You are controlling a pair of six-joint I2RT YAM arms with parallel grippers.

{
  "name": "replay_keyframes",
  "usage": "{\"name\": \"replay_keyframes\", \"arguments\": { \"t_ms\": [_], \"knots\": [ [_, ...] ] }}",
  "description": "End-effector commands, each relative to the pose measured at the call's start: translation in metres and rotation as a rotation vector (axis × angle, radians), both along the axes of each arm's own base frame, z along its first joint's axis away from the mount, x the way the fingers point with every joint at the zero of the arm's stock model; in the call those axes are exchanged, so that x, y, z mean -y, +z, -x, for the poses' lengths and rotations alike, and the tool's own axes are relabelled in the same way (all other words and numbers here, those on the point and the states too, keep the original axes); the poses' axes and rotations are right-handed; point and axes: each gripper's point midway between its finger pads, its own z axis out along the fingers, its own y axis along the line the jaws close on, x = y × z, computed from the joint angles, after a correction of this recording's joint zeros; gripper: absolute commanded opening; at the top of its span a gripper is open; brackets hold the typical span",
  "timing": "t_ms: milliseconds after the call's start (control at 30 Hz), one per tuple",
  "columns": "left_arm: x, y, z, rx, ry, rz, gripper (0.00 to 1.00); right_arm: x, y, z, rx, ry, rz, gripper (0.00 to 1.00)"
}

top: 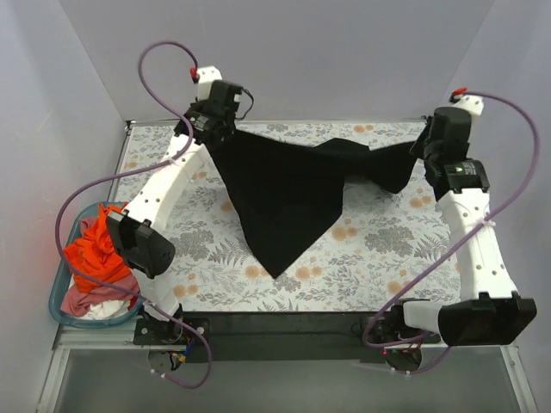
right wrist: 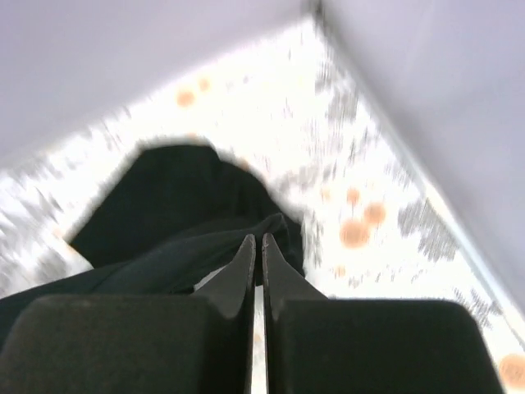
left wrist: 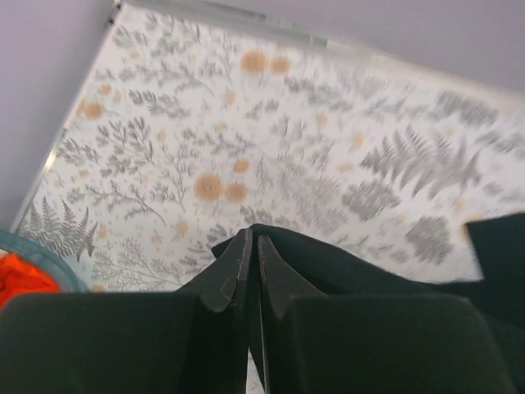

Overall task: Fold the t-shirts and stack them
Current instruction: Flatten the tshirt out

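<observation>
A black t-shirt (top: 293, 194) hangs stretched between my two grippers above the floral table, its lower part drooping to a point near the table's middle. My left gripper (top: 209, 129) is shut on one edge of it at the far left; the cloth (left wrist: 369, 263) shows pinched at the fingertips in the left wrist view. My right gripper (top: 424, 148) is shut on the other edge at the far right; the black cloth (right wrist: 180, 213) shows there too. Orange-red (top: 96, 245), pink (top: 82, 297) and white (top: 108, 307) shirts lie in the basket.
A translucent teal basket (top: 57, 297) stands off the table's left edge. The floral table cover (top: 387, 249) shows around the shirt. Grey walls close the back and both sides. A black bar runs along the near edge.
</observation>
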Motion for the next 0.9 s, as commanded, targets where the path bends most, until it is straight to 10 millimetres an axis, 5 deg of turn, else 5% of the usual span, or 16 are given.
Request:
{"name": "replay_keyframes", "arguments": {
  "t_ms": [0,67,167,200,267,333,433,600,700,867],
  "knots": [
    [-0.038,0.109,0.023,0.176,0.123,-0.011,0.0,0.029,0.11,0.023,0.236,-0.09,0.096,0.01],
    [-0.045,0.148,0.044,0.259,0.129,0.053,0.0,0.033,0.151,0.042,0.333,-0.096,0.117,0.01],
    [-0.052,0.178,0.068,0.363,0.107,0.126,0.0,0.043,0.207,0.082,0.473,-0.13,0.16,0.01],
    [-0.061,0.201,0.092,0.436,0.096,0.173,0.0,0.048,0.219,0.095,0.505,-0.153,0.171,0.01],
    [-0.057,0.208,0.106,0.495,0.041,0.238,0.0,0.053,0.25,0.132,0.603,-0.171,0.188,0.01],
    [-0.066,0.241,0.138,0.616,-0.002,0.32,0.0,0.055,0.273,0.161,0.688,-0.176,0.2,0.01],
    [-0.072,0.263,0.164,0.686,-0.065,0.355,0.0,0.058,0.304,0.2,0.778,-0.176,0.25,0.01],
    [-0.082,0.308,0.195,0.779,-0.129,0.35,0.0,0.064,0.343,0.248,0.885,-0.192,0.338,0.01],
    [-0.083,0.324,0.197,0.804,-0.147,0.334,0.0,0.064,0.367,0.26,0.935,-0.191,0.395,0.01],
    [-0.071,0.302,0.163,0.721,-0.138,0.24,0.0,0.057,0.373,0.217,0.896,-0.138,0.458,0.01]
  ]
}}
